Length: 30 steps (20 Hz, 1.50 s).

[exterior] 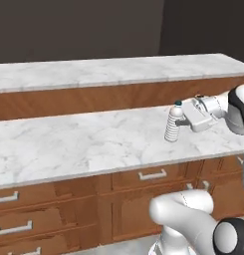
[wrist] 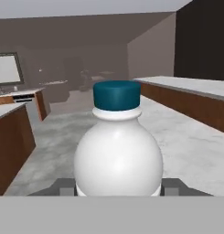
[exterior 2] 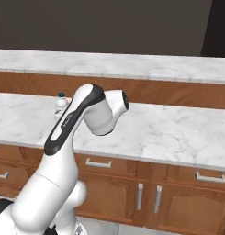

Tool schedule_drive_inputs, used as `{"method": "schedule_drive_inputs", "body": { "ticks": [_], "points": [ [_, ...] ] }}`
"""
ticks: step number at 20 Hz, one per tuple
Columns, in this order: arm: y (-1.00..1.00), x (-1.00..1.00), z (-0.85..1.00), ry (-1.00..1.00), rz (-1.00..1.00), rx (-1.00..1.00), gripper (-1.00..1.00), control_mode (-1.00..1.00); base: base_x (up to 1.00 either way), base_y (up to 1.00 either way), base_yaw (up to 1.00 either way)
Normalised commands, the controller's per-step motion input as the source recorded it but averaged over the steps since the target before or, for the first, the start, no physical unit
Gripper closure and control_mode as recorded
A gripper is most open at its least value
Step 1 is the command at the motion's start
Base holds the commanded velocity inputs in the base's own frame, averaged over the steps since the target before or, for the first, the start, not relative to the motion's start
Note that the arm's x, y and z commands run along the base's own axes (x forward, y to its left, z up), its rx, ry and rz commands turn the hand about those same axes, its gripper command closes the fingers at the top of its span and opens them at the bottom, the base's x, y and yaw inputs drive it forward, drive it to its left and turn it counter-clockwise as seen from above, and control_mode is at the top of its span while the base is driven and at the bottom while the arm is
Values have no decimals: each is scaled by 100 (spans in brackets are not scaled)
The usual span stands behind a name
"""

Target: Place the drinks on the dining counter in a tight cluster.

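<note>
A small whitish drink bottle (exterior: 173,127) with a dark teal cap stands upright over the lower marble top, and I cannot tell whether its base touches. My gripper (exterior: 182,121) reaches in from the right and is shut on its upper body. In the hand view the bottle (wrist: 117,155) sits close up between the two fingertips (wrist: 65,187). From the right base view my arm hides most of the bottle (exterior 2: 61,103). The dining counter (exterior: 93,72), a higher marble slab over plain brown panels (exterior 2: 155,68), runs behind it, also visible on the right of the hand view (wrist: 195,87).
The lower marble-topped cabinets (exterior: 68,144) with drawers and silver handles (exterior 2: 98,163) lie between me and the dining counter. A dark wall stands behind. In the hand view another brown cabinet (wrist: 10,141) sits at the left.
</note>
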Motion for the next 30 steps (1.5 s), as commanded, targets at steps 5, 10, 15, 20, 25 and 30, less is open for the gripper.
{"method": "schedule_drive_inputs", "body": {
  "ticks": [5, 10, 15, 20, 25, 30],
  "points": [
    [0, 0, 0, 0, 0, 0, 100, 100, -4, 35, 82],
    [0, 0, 0, 0, 0, 0, 100, 100, 0, 36, 97],
    [0, 0, 0, 0, 0, 0, 100, 100, 0, 40, 99],
    [0, 0, 0, 0, 0, 0, 100, 100, 0, 45, 98],
    [0, 0, 0, 0, 0, 0, 100, 100, 0, 54, 96],
    [0, 0, 0, 0, 0, 0, 100, 100, 71, 15, 52]
  ]
}}
